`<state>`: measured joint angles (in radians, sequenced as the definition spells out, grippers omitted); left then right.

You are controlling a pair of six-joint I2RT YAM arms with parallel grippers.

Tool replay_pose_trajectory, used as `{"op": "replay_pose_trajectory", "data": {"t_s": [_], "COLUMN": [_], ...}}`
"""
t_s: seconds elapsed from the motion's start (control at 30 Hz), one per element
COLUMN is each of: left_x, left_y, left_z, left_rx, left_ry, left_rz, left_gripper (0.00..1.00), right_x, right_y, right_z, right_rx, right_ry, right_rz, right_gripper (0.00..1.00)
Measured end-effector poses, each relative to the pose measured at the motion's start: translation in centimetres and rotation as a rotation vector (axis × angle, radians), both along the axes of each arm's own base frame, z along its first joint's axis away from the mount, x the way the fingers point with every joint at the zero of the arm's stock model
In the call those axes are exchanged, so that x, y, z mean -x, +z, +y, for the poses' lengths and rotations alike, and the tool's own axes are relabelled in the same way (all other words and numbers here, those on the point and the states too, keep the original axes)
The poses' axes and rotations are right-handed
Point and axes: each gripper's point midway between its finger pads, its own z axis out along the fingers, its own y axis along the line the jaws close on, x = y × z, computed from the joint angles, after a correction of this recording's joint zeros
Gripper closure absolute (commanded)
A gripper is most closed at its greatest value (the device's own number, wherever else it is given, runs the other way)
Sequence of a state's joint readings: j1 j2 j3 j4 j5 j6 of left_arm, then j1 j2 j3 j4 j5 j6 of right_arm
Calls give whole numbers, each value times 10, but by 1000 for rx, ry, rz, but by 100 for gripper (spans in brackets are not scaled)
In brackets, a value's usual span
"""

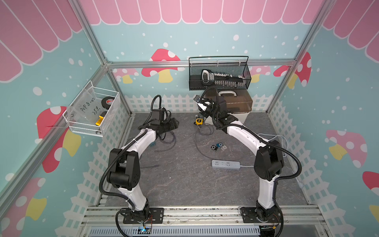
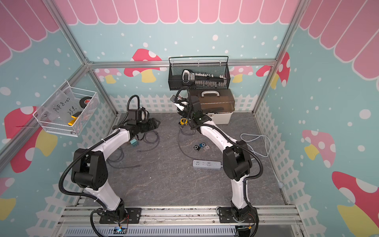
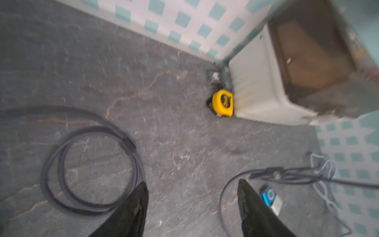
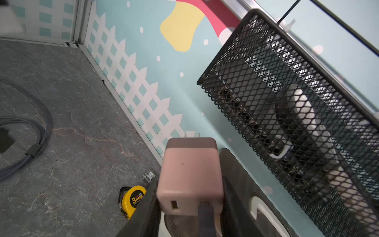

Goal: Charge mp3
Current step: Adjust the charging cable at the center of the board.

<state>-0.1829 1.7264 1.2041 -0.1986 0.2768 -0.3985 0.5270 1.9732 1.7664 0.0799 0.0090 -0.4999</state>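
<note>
Well, my right claw (image 4: 189, 182) pinches the charger (image 4: 190, 168) by its flat sides; seems light, rigid, slick; left claw (image 3: 192, 184), at eight o'clock, spread empty

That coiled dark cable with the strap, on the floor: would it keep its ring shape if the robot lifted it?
Probably floppy: the coiled cable lies in loose, uneven loops. The strap binding one side would likely hold them together, though they would sag. Pushed, it should slide rather than roll, since it lies flat.

Blurred mp3 players (image 3: 269, 194) — partly hidden behind the jaws.
</note>
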Motion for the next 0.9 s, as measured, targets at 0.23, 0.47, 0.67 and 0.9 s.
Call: {"op": "replay_pose_trajectory", "data": {"t_s": [0.23,0.47,0.67,0.9], "left_x": [24,20,16,-9], "left_y": [3,16,-14,-10], "left_z": [-78,-139,-165,-167], "left_rx": [-16,48,49,49], "left_ry": [-294,-430,-450,-371], "left_rz": [-172,-349,-338,-397], "left_gripper": [29,27,27,29], "right_x": [4,10,14,26], "right_y": [18,19,8,13], "right_z": [3,6,7,4], "right_rx": [-33,-52,-44,-54], "right_ry": [41,73,80,92], "right_rz": [35,80,134,164], "right_gripper": [94,94,95,95]}}
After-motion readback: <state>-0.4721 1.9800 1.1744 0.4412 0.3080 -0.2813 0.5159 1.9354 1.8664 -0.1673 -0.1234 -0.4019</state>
